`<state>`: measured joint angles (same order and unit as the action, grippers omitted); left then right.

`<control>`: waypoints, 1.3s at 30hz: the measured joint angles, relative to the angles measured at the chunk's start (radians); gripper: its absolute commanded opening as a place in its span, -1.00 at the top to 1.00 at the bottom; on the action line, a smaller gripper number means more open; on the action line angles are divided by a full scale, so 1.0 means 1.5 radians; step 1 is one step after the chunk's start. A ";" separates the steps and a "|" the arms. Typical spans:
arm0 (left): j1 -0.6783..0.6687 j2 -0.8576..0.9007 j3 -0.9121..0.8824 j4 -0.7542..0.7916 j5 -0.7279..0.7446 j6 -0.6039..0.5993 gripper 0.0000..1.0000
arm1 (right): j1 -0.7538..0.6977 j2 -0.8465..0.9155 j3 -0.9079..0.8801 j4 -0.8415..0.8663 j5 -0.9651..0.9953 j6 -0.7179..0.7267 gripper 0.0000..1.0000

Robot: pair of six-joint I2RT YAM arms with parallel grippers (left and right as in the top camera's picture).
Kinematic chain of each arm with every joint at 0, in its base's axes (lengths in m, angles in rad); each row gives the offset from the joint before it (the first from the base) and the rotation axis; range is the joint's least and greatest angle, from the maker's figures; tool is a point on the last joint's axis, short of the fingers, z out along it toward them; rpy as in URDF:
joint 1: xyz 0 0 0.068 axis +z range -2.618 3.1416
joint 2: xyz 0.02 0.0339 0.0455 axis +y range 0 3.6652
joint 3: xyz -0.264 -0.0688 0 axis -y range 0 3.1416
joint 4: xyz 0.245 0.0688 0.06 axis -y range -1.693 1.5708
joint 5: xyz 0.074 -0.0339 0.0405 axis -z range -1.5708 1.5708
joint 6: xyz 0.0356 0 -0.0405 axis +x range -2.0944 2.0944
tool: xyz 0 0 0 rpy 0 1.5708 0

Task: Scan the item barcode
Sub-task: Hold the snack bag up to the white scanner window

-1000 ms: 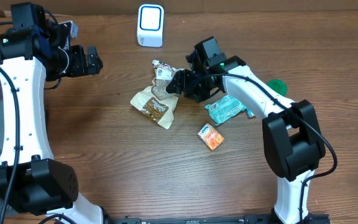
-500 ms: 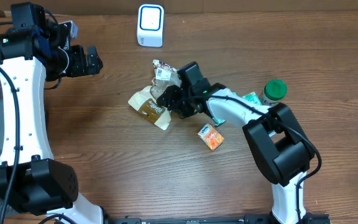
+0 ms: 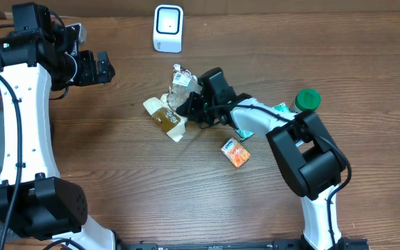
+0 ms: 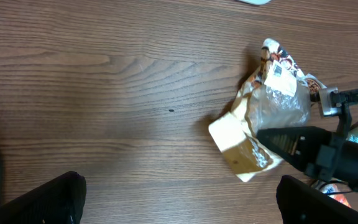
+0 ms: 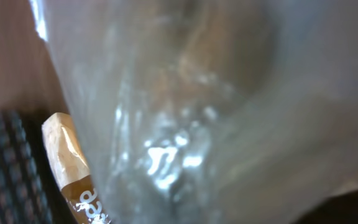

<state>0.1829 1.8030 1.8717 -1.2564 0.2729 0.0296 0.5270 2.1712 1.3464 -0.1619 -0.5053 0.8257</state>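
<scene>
One snack bag [image 3: 167, 112], brown and clear, lies mid-table. The right gripper [image 3: 190, 105] is pinched onto its right side, and the plastic fills the right wrist view. One white scanner [image 3: 167, 28] stands at the far edge, well apart from the bag. On the right crowd one teal packet [image 3: 246, 132], one orange packet [image 3: 235, 152] and one green-capped bottle [image 3: 307, 99]. The left gripper [image 3: 96, 67] hangs far left, its fingers spread wide and empty. The table [image 3: 117, 173] shows bare wood on the bag's left and near sides.
</scene>
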 measured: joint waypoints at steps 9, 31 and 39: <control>0.000 0.000 0.000 0.000 0.000 0.000 -0.99 | -0.095 -0.036 0.073 -0.293 -0.107 -0.231 0.92; 0.000 0.000 0.000 0.000 0.000 0.000 -0.99 | -0.054 -0.137 0.413 -0.607 -0.050 -0.709 0.92; 0.000 0.000 0.000 0.000 0.000 0.000 -0.99 | -0.006 -0.136 0.413 -0.422 0.199 -0.719 0.92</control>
<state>0.1829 1.8030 1.8717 -1.2568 0.2729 0.0296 0.5175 1.9671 1.9656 -0.7956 -0.2073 -0.2527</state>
